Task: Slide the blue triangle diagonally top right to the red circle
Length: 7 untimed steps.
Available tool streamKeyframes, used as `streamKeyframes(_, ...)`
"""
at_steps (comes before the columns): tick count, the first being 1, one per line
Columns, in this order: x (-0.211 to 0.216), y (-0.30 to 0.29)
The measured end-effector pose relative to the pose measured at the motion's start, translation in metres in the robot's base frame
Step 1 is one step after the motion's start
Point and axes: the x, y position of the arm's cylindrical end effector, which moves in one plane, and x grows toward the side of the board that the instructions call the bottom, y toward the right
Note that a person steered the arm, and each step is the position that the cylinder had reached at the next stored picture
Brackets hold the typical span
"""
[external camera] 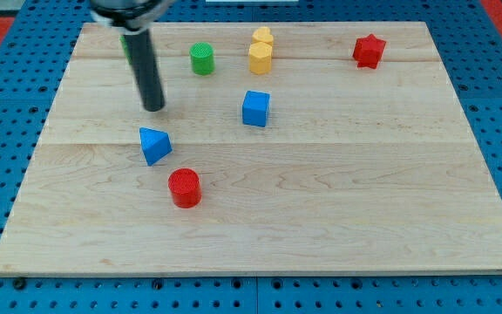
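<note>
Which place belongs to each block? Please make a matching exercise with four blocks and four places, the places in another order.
Blocks:
1. red star
2. green cylinder
3. blue triangle
4. red circle

Places:
A. nearest the view's bottom
B. just below my tip
C. top right of the board
D. left of the yellow blocks

Pairs: 1-C, 2-D, 3-B, 4-A

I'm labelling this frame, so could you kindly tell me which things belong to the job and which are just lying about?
Job: blue triangle; red circle; my tip, just above the triangle in the view.

Lying about: blue cube; green cylinder; two yellow blocks; red star; board.
</note>
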Motion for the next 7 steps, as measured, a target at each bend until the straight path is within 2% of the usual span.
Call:
streamKeyframes(2, 0.002, -0.016)
streamKeyframes(3, 0.024, -0.042)
streamKeyframes(5, 0.074, -0.051)
streamKeyframes(7, 0.075, -0.049)
